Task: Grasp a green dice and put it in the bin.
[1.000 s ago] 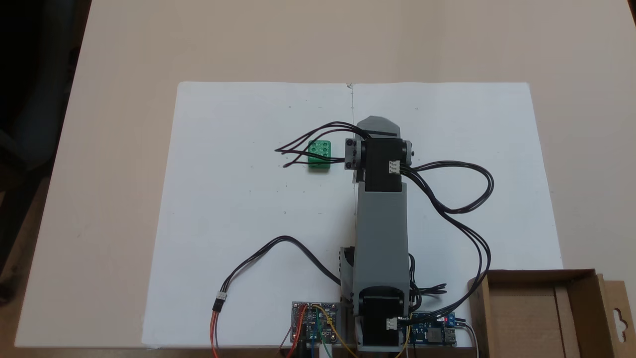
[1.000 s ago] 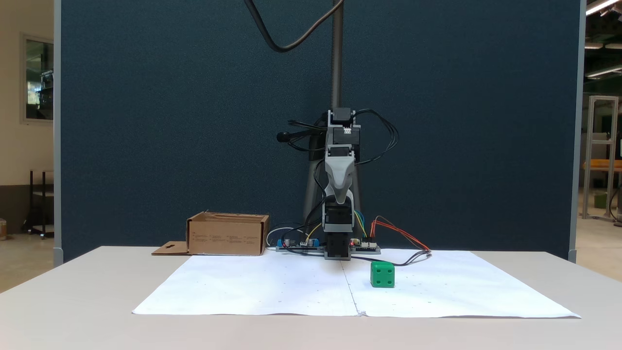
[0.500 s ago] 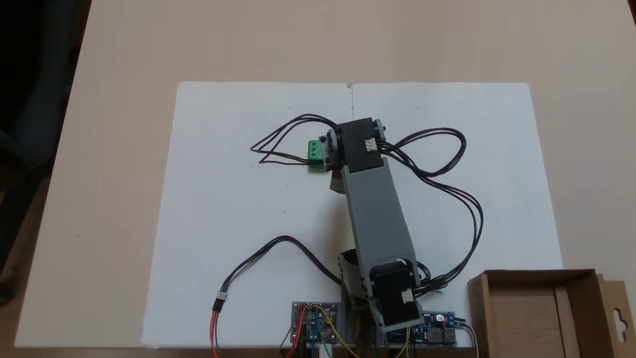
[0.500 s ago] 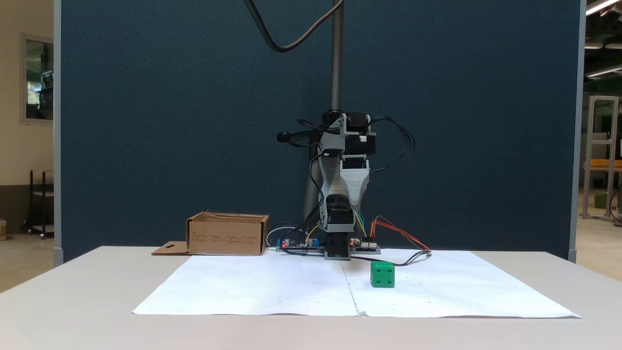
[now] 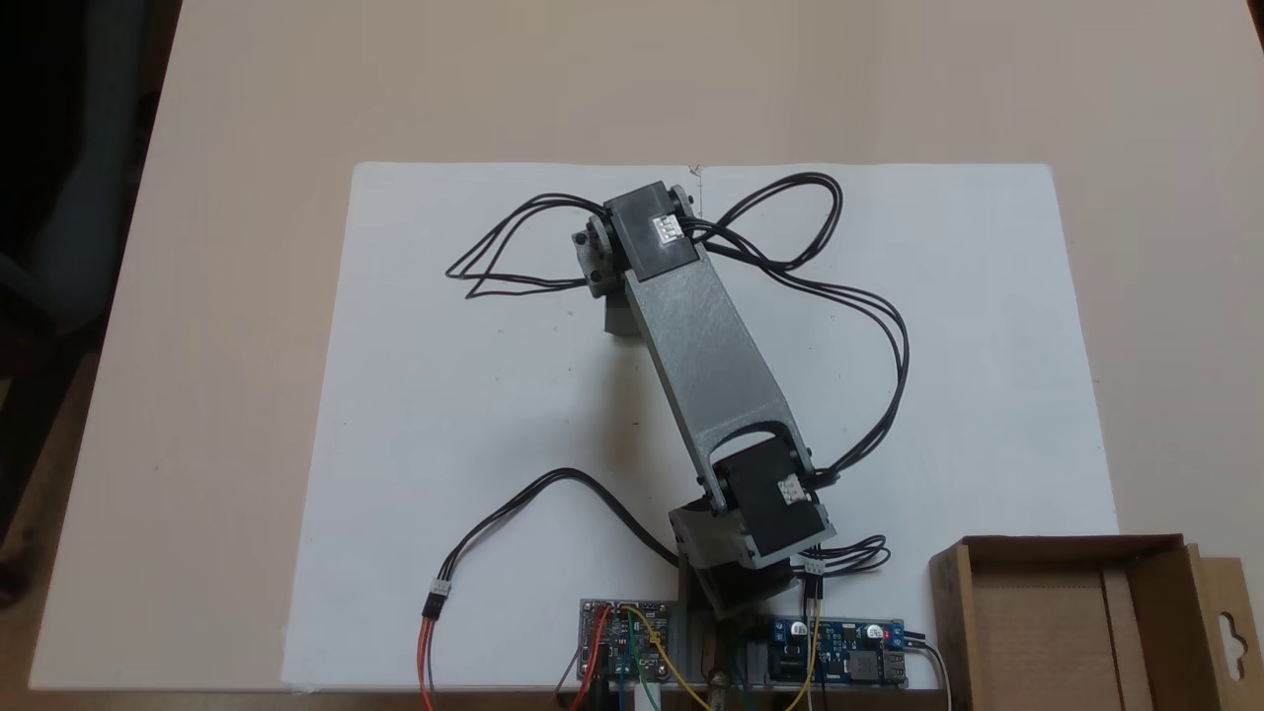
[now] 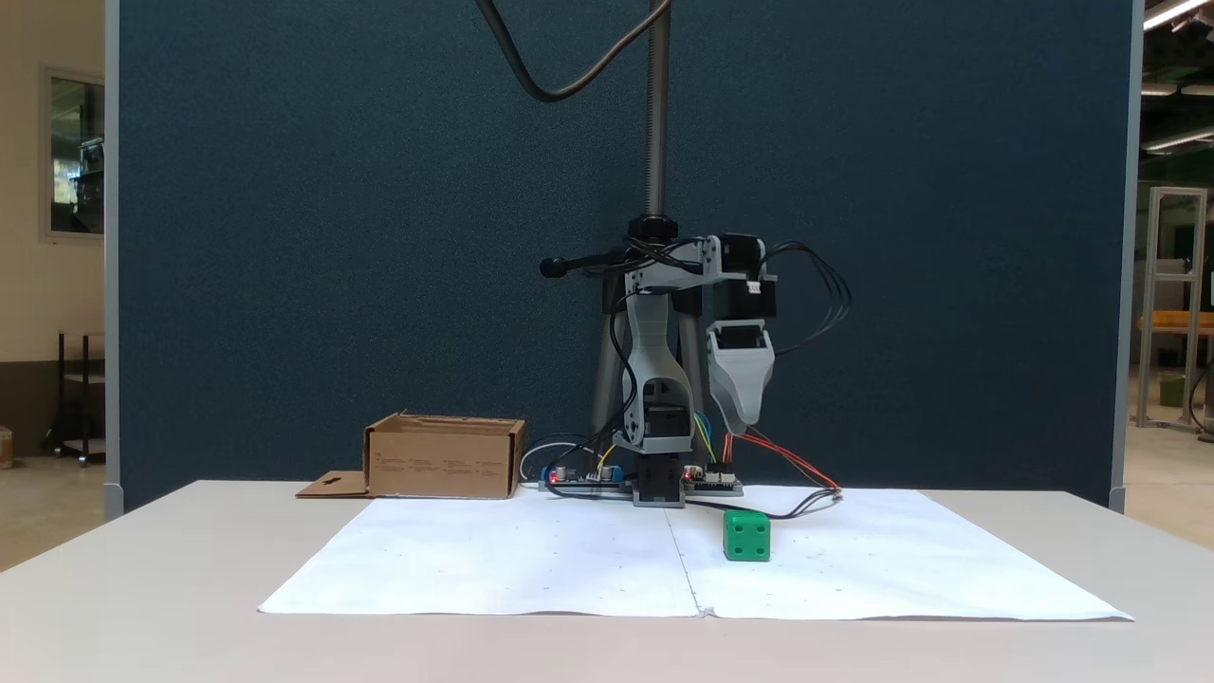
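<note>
The pincer (image 6: 744, 417) hangs in the air with its tip pointing down, seen in a fixed view from the front. Its jaws line up one behind the other, so whether it is wide or narrow cannot be told. It holds nothing that can be seen.

The green dice (image 6: 746, 536) rests on the white paper sheet (image 6: 531, 569), directly below the pincer and clear of it, with open space between the tip and the top face of the cube. In a fixed view from above, the grey arm link (image 5: 706, 346) and its wrist block cover the spot where the dice lies.

The bin (image 6: 444, 457) stands on the counter (image 6: 142, 569) well apart from the pincer, to its left in the front view, beside the arm base. From above, the bin (image 5: 1150, 548) sits at the lower right corner, with its keyhole flap (image 5: 1229, 617) on its right. Black cables (image 5: 869, 316) loop out on both sides of the wrist. Circuit boards (image 5: 839, 662) lie at the arm base.
</note>
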Robot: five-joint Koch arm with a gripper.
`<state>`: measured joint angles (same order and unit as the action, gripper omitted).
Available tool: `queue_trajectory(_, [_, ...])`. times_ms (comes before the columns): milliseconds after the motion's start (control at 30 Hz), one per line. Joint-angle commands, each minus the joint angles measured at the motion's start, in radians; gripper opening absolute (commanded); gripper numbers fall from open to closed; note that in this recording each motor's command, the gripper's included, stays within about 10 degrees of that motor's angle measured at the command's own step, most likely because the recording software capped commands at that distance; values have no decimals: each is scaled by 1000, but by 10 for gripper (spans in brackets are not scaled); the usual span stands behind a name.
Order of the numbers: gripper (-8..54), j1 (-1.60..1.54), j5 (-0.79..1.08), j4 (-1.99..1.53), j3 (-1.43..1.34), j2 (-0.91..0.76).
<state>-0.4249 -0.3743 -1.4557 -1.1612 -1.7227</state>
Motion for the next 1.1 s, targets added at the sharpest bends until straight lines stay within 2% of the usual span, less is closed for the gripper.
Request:
queue_trajectory(0, [424, -28, -86, 21, 91, 5])
queue_trajectory(133, [424, -32, -91, 41, 91, 60])
queue_trajectory(1067, [424, 11, -101, 101, 43, 163])
